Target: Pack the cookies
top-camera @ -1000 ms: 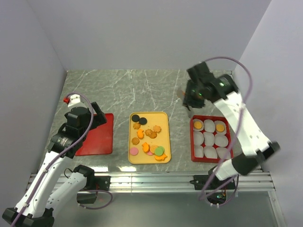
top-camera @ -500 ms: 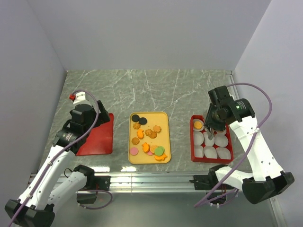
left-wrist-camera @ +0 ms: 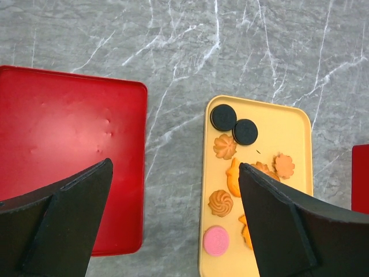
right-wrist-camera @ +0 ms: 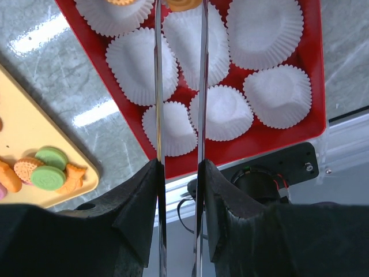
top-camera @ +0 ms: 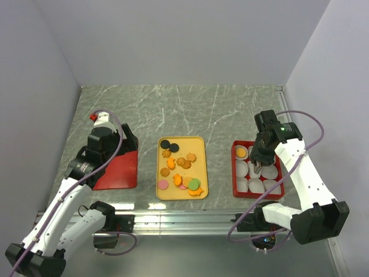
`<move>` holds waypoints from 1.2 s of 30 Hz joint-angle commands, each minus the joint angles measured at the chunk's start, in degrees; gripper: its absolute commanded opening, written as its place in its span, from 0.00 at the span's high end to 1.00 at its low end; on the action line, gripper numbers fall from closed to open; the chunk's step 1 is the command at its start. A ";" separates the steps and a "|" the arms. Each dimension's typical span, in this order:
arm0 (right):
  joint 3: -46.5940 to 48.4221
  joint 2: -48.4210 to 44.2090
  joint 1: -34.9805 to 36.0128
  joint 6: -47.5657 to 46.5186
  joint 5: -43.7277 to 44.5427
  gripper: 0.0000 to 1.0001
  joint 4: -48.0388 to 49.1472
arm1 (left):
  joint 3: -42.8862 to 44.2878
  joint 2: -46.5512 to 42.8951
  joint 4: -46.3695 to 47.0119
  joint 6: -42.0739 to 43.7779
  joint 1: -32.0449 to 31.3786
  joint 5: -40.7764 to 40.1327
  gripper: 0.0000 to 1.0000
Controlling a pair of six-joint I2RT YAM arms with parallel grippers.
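The cookies [top-camera: 180,168] lie loose on a yellow tray [top-camera: 196,143] mid-table: orange and brown shapes, two black rounds [left-wrist-camera: 223,117], a pink one [left-wrist-camera: 216,240] and green ones [right-wrist-camera: 48,176]. On the right, a red box [top-camera: 236,187] holds white paper cups [right-wrist-camera: 277,95]. My right gripper [top-camera: 256,164] reaches down into its back row, its long metal blades [right-wrist-camera: 179,11] shut on an orange cookie [right-wrist-camera: 183,4] over the middle cup. The back-left cup holds another orange cookie [top-camera: 241,152]. My left gripper [left-wrist-camera: 174,166] hangs wide open and holds nothing, between the tray and a red lid [left-wrist-camera: 57,144].
The flat red lid [top-camera: 118,167] lies left of the tray, partly under my left arm. Grey walls close in the marble table on the left, back and right. An aluminium rail [top-camera: 184,219] runs along the near edge by the arm bases.
My right arm swung from the back of the table to the red box and lowered its blades into the back row. The left arm shifted slightly toward the tray.
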 commanded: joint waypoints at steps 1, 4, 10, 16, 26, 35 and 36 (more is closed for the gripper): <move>0.63 0.07 -0.66 -0.74 0.34 0.64 3.66 | -0.29 -0.83 2.28 1.15 -0.23 0.61 0.04; 1.77 1.13 -0.75 -1.44 1.05 0.64 3.75 | -0.29 -1.01 2.37 1.24 -0.23 0.78 0.04; 3.26 3.33 -1.10 -2.15 2.37 0.63 3.92 | -0.38 -1.27 2.46 1.15 -0.23 0.52 0.04; 4.05 4.38 -1.54 -3.20 4.04 0.58 4.19 | -0.46 -1.62 2.37 1.15 -0.23 0.08 0.04; 3.79 5.09 -1.71 -3.91 3.42 0.49 4.98 | -0.29 -1.88 2.19 1.06 -0.23 -0.27 0.05; 7.65 5.35 -1.71 -4.78 4.21 0.48 3.66 | 0.24 -2.32 1.32 0.97 -0.23 -1.15 0.05; 9.14 5.52 -1.63 -4.70 4.04 0.48 3.31 | 0.41 -2.76 0.97 0.88 -0.23 -2.20 0.05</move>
